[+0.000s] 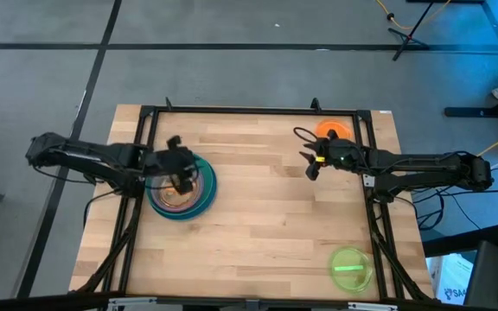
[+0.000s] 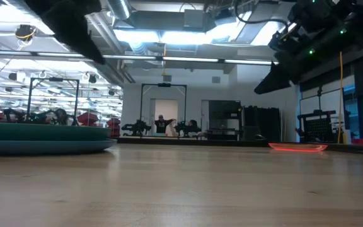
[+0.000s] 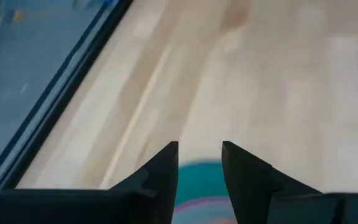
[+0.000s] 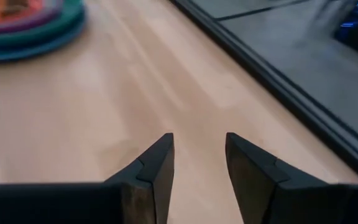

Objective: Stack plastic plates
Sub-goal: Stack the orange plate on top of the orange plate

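A stack of plates (image 1: 182, 192) sits on the table's left part, a blue and a teal large plate below, smaller magenta, pink and orange ones on top; the low view shows its rim (image 2: 43, 139), the right wrist view its edge (image 4: 27, 28). An orange plate (image 1: 332, 131) lies at the far right, seen low as a thin rim (image 2: 297, 147). A lime green plate (image 1: 350, 268) rests at the near right corner. My left gripper (image 1: 180, 180) hovers open above the stack (image 3: 199, 177). My right gripper (image 1: 311, 164) hangs open over bare wood (image 4: 199, 155) near the orange plate.
A black frame (image 1: 258, 110) runs along the table's far edge and down both sides. Bare wood (image 1: 266, 225) lies open between the stack and the two right-hand plates. Cables (image 1: 305, 136) trail by the orange plate.
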Available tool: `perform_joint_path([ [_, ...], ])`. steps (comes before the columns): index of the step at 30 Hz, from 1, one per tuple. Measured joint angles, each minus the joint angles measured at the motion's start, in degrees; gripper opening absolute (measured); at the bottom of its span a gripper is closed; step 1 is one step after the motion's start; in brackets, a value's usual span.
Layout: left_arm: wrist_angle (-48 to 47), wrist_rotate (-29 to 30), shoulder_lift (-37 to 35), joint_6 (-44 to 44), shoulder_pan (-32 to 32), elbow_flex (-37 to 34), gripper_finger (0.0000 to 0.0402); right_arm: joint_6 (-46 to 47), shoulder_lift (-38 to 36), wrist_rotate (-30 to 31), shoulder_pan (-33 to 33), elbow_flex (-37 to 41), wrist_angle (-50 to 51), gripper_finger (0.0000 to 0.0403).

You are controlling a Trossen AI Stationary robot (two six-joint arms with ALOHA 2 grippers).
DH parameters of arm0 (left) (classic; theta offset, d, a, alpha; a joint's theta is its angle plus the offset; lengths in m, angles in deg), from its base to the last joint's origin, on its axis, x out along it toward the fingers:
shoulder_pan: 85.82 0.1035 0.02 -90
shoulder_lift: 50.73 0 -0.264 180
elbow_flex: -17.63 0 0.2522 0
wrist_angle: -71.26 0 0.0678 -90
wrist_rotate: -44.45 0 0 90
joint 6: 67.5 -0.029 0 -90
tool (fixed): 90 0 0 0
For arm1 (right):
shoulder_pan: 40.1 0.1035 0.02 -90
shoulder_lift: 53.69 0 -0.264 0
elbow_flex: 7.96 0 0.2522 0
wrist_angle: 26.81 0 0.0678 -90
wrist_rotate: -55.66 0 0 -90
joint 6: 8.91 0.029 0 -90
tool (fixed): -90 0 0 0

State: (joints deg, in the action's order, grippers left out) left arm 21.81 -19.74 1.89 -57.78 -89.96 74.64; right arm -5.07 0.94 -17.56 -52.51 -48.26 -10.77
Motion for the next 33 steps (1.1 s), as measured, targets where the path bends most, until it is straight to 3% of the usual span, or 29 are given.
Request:
perform_joint_path([
  [5, 20.2, -1.5, 0.0, -4.4, -2.6, -9.0, 0.0117, 0.4, 0.0, 6.7, 0.0, 0.0, 3.1, 0.0138],
  [9, 33.9, -1.5, 0.0, -5.0, -3.7, -16.3, 0.0117, -1.1, 0.0, 6.7, -1.9, 0.0, 3.8, 0.0138],
  [15, 46.0, -1.7, 0.0, -3.3, -5.5, -24.0, 0.0117, -0.5, 0.0, 4.4, -7.8, 0.0, 4.2, 0.0138],
  [22, 49.5, -3.9, 0.0, -2.6, -7.4, -24.9, 0.0117, 3.9, 3.7, 2.6, -11.4, 0.0, 6.5, 0.0138],
  [33, 49.7, -3.9, 0.0, -2.7, -8.3, -24.9, 0.0117, 4.4, 18.1, 3.3, -19.8, -1.6, 4.2, 0.0138],
])
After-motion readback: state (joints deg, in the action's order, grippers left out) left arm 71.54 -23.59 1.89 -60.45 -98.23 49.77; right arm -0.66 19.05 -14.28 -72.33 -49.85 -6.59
